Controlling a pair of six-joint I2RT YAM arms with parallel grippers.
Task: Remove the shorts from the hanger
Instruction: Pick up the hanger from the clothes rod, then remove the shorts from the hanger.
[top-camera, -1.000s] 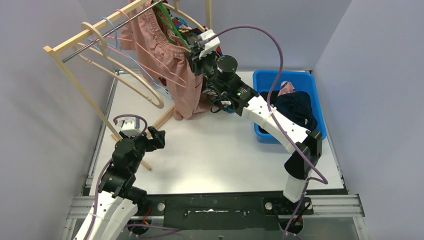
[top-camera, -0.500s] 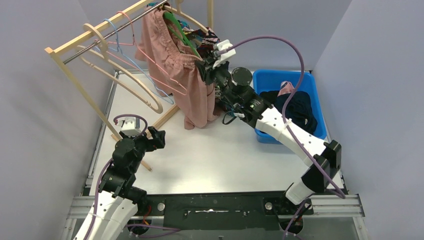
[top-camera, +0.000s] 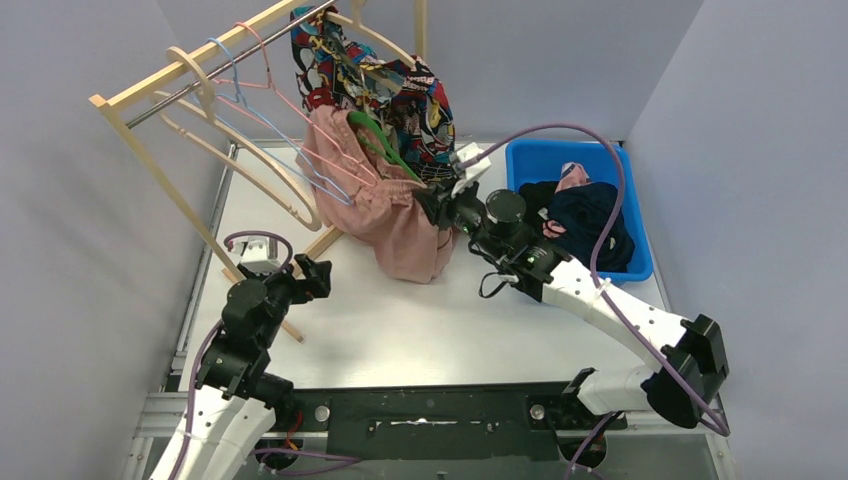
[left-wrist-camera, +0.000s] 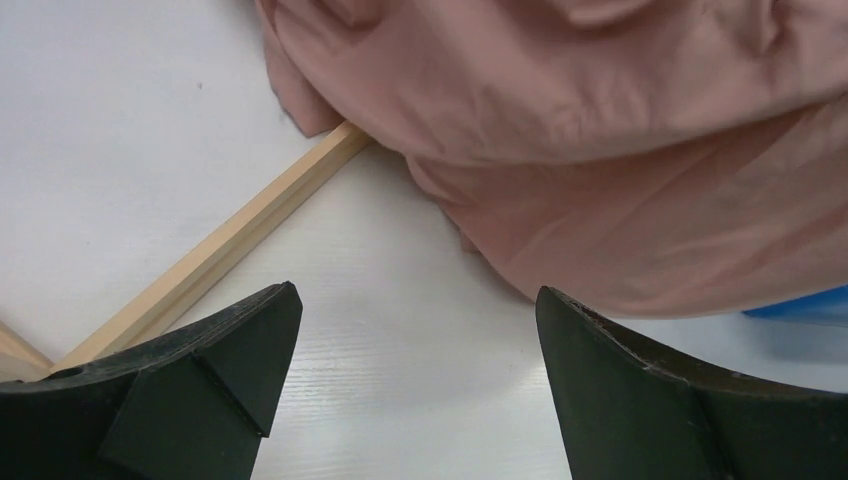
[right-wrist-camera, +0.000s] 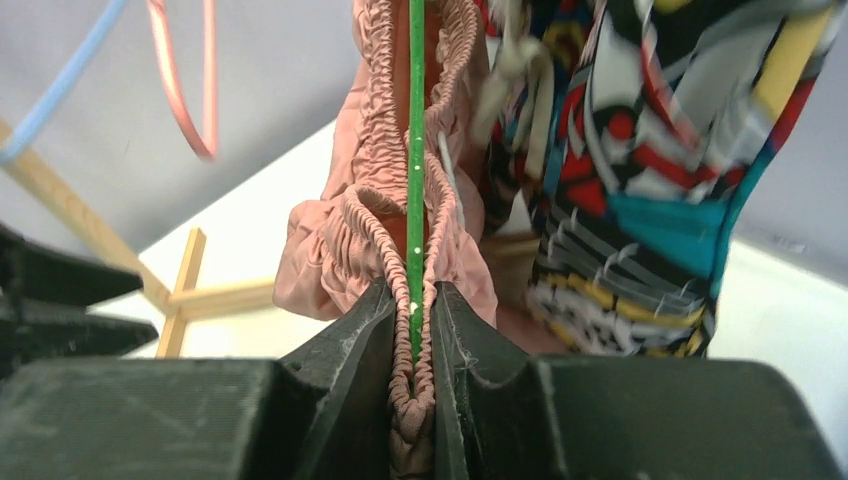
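The dusty pink shorts (top-camera: 395, 225) hang low over the table on a green hanger (top-camera: 385, 148). My right gripper (top-camera: 437, 198) is shut on their gathered waistband, with the hanger's green bar (right-wrist-camera: 415, 150) running between the two folds of waistband (right-wrist-camera: 375, 225) in the jaws (right-wrist-camera: 412, 305). Behind them the multicolour print shorts (top-camera: 400, 85) hang from the rail, also seen at the right of the right wrist view (right-wrist-camera: 640, 150). My left gripper (top-camera: 312, 272) stands open near the rack's foot, nothing between its fingers (left-wrist-camera: 417, 300); the pink shorts (left-wrist-camera: 620, 150) bulge ahead of it.
A wooden rack (top-camera: 150, 165) with a metal rail holds several bare hangers (top-camera: 245, 150) at the back left; its base bar (left-wrist-camera: 210, 255) lies on the table. A blue bin (top-camera: 625, 160) at the right holds dark shorts (top-camera: 590, 220) and a pink piece (top-camera: 572, 178).
My right gripper has pulled the pink shorts and the green hanger down and toward the near right, away from the rail, which uncovers the multicolour shorts. The left arm has stayed put.
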